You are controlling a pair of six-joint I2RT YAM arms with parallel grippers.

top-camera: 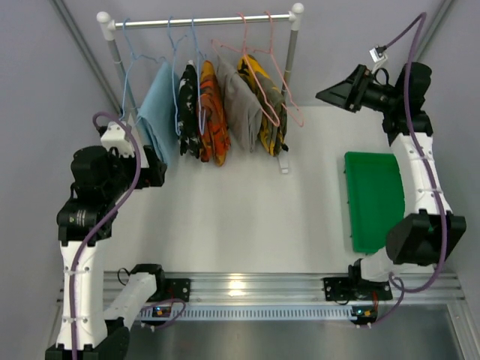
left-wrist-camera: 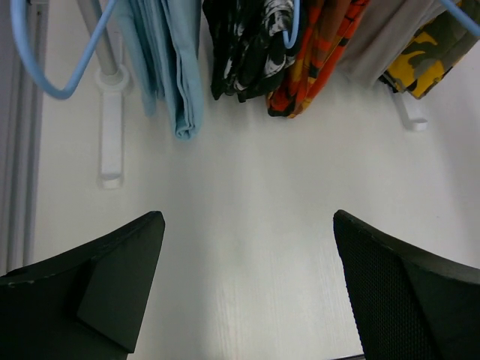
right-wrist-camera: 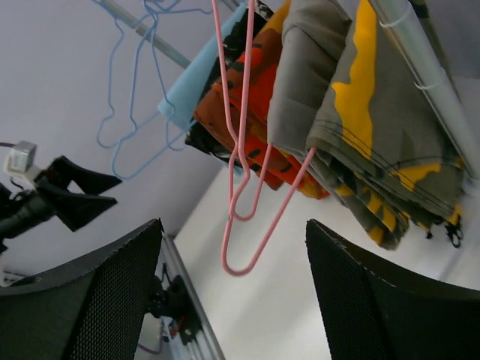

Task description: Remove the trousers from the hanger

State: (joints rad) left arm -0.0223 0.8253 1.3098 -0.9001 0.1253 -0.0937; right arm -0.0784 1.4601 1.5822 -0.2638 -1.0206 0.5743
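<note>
The camouflage trousers (top-camera: 268, 112) hang folded at the right end of the rack, over a pink wire hanger (top-camera: 259, 75). A second pink hanger (top-camera: 285, 90) hangs just right of them. My right gripper (top-camera: 334, 94) is open, raised right of the rack and pointing at it. In the right wrist view the trousers (right-wrist-camera: 375, 142) are at the upper right. The lower corner of a pink hanger (right-wrist-camera: 241, 225) dangles ahead of my open right gripper (right-wrist-camera: 234, 225), untouched. My left gripper (top-camera: 154, 171) is open and empty (left-wrist-camera: 247, 217), raised beside the rack's left end. The trousers (left-wrist-camera: 427, 56) show at the left wrist view's upper right.
Also on the rack rail (top-camera: 202, 21): a light blue cloth (top-camera: 157, 112), a black-and-white garment (top-camera: 187, 105), an orange-and-black garment (top-camera: 212, 112), a grey garment (top-camera: 240, 105) and blue hangers (top-camera: 131, 67). A rack foot (left-wrist-camera: 111, 127) lies on the table. A green tray (top-camera: 373, 199) lies at the right.
</note>
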